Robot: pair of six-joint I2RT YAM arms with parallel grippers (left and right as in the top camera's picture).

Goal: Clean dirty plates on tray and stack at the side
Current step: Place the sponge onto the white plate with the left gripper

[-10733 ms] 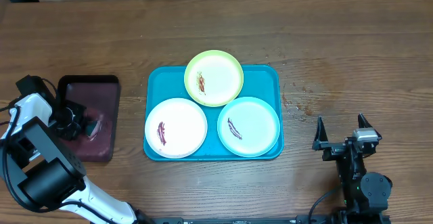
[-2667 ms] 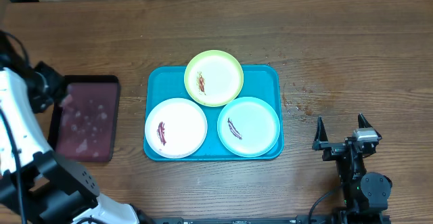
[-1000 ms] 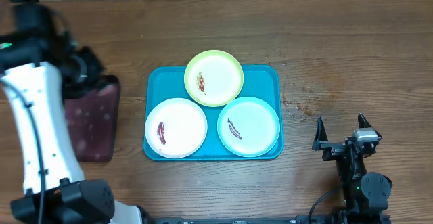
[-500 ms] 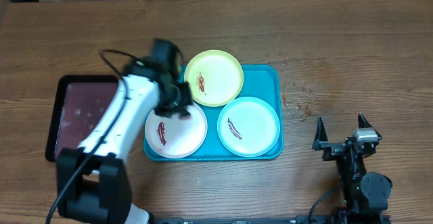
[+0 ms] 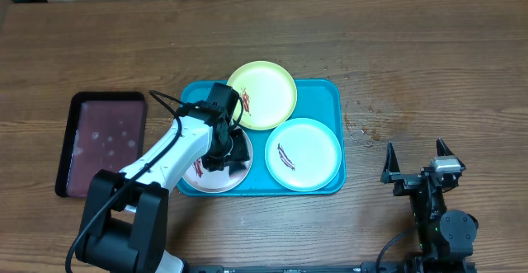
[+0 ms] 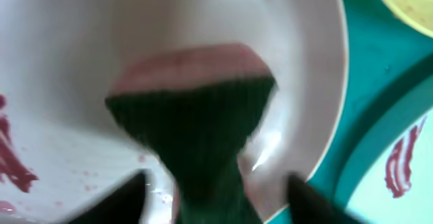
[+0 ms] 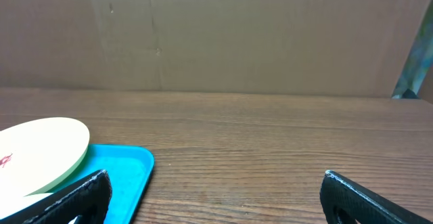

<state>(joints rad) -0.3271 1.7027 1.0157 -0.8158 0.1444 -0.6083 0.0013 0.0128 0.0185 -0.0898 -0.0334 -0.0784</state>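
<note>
Overhead view: left gripper (image 5: 221, 145) over the white plate (image 5: 239, 174) (near-left corner of the tray (image 5: 326, 98)).
The tray's long side runs left to right; the green plate (image 5: 262, 91) overlaps its far rim and the blue plate (image 5: 303, 155) sits near-right. Only the left wrist camera shows what the arm hides: a green-and-pink sponge (image 6: 196, 116) loose in the opening gripper, close over the plate beside a red smear (image 6: 13, 163). The right gripper (image 5: 419, 164) rests spread and empty, well right of the tray.

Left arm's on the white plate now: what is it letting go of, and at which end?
Left gripper is letting go of a dark green pad at its near end; the pink-stained far end presses on the white plate. Right gripper holds nothing.
</note>
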